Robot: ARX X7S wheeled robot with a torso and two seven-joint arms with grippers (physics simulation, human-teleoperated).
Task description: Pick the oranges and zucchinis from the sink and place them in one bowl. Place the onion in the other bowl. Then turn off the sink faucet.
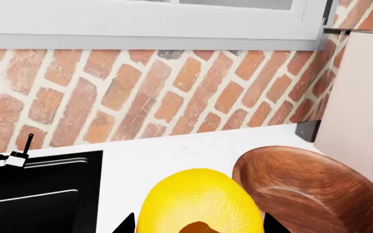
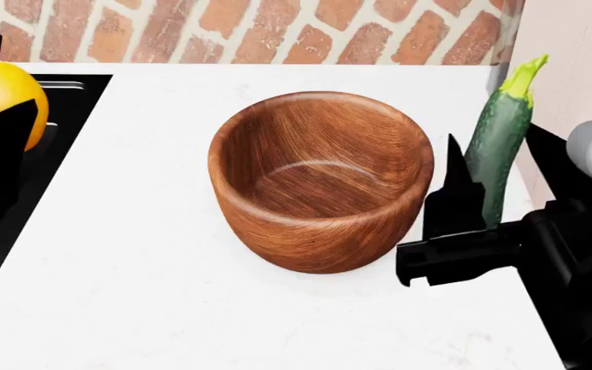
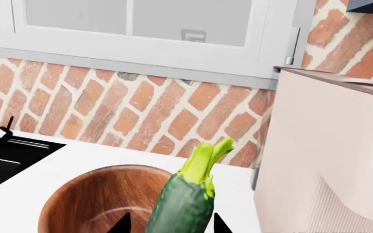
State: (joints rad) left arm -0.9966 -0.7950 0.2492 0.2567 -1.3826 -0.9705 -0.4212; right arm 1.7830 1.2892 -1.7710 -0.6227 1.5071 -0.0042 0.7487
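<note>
Your left gripper (image 2: 3, 123) is clamped on an orange (image 2: 3, 96), black fingers on either side of the fruit, held above the edge where the black sink (image 2: 65, 116) meets the white counter (image 2: 142, 277); in the left wrist view the orange (image 1: 199, 201) fills the space between the fingertips, with the sink (image 1: 41, 194) on one side and the wooden bowl (image 1: 313, 194) on the other. Your right gripper (image 2: 492, 193) is clamped on a zucchini (image 2: 502, 139), held nearly upright with the pale green stem tip pointing up, just beside the bowl's right rim and above the counter; the right wrist view shows the zucchini (image 3: 186, 199) between the two finger points, with the bowl (image 3: 95, 201) below and beyond it. The bowl (image 2: 322, 181) stands upright on the counter between your two grippers, nothing in it. A brick wall (image 2: 275, 31) runs behind the counter, a window frame (image 3: 147, 43) above it, and a pale cabinet side (image 3: 329, 155) stands at the right.
</note>
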